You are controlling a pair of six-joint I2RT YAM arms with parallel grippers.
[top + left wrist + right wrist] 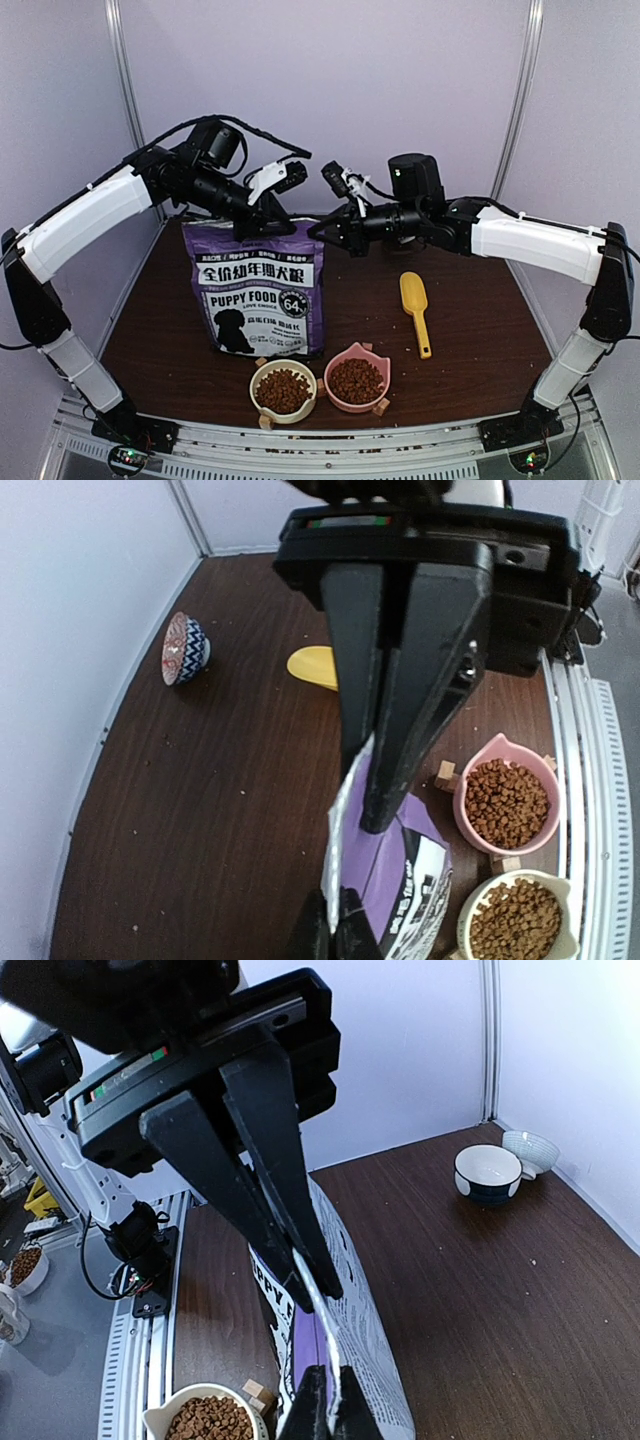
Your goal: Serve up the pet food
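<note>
pet food (283, 391): small brown round kibble heaped in two bowls at the near edge of the surface (480, 335); both bowls look full.
cream bowl (254, 388): near-left, just beside the pink one.
pink bowl (329, 385): near-right, with ear-shaped bumps on its rim.
wooden blocks (380, 407): small, touching the bowls.
purple bag (255, 290): just behind the bowls, printed PUPPY FOOD with a dog picture; front panel tilted up toward the overhead camera, bottom edge close to the cream bowl.
yellow scoop (415, 305): flat on the surface right of the bag and apart from it, handle toward the near edge.
left jaws: closed, pinching the bag's top edge right of its middle; the left wrist view shows the pale edge squeezed between the fingers (425, 670).
right jaws: closed, pinching the same top edge at the right corner; fingers (275, 1160) clamp the thin edge.
food vs jaws: the kibble lies nearer and lower than both jaws, with the bag's length between them. Neither touches kibble. Whether there is kibble inside the bag: cannot tell.
far bowls: two small ones (487, 1173) in a back corner; a patterned one (185, 648) on its side.
</note>
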